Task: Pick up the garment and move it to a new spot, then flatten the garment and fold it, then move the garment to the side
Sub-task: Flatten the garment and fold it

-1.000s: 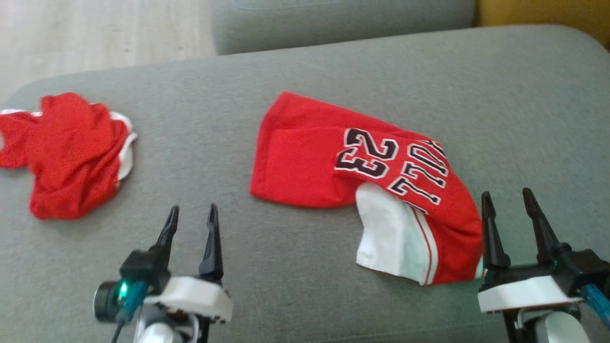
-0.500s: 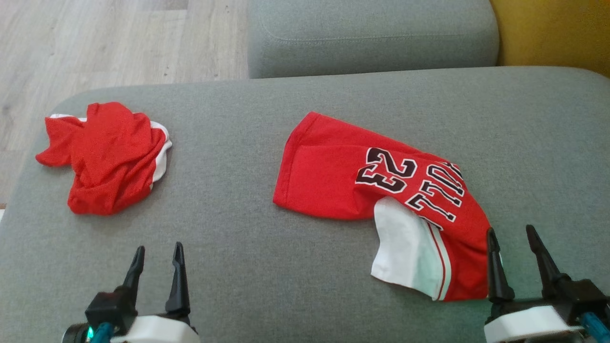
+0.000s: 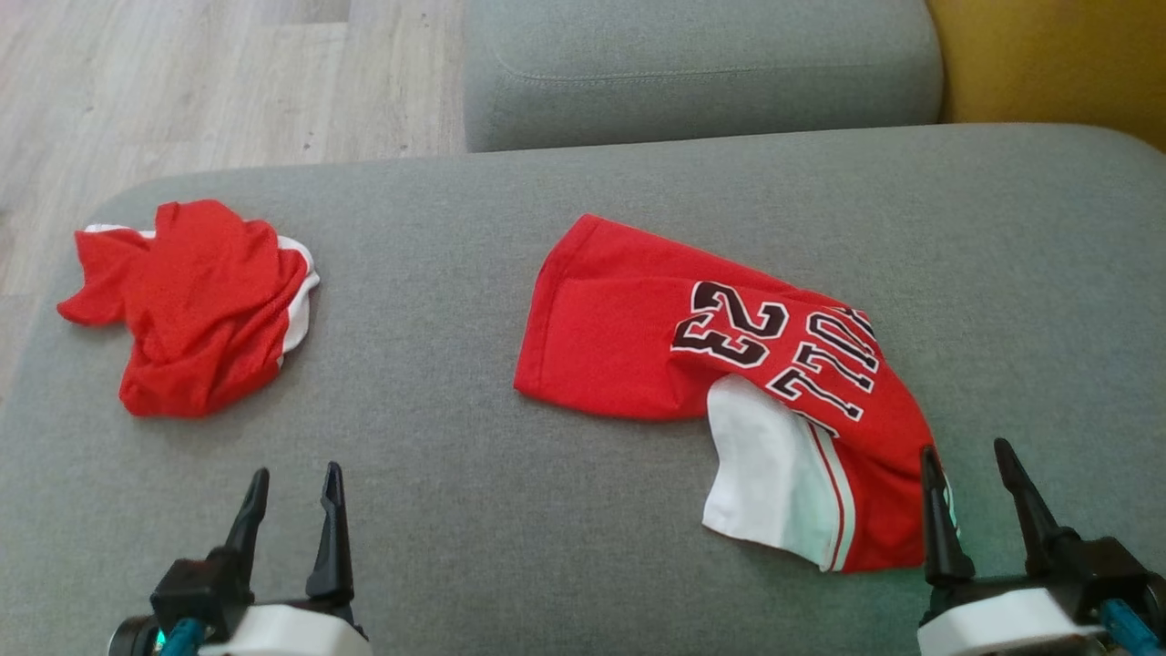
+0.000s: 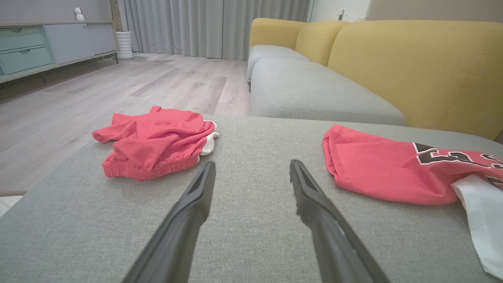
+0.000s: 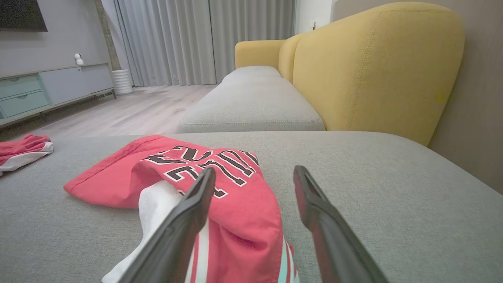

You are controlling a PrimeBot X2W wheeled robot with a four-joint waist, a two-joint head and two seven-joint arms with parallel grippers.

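A red jersey (image 3: 629,337) with the number 23 lies rumpled on the grey sofa seat (image 3: 455,237), a bit right of the middle. Its white part sticks out at the near side. Crumpled red shorts (image 3: 196,305) lie far off on the left. The left gripper (image 3: 297,470) hangs over bare seat, jaws wide apart and holding nothing. The right gripper (image 3: 965,448) is just beside the jersey's near right end, jaws wide apart too, holding nothing.

Head camera looks down on the cushion (image 3: 583,547); low wrist cameras share the jersey (image 3: 619,337).
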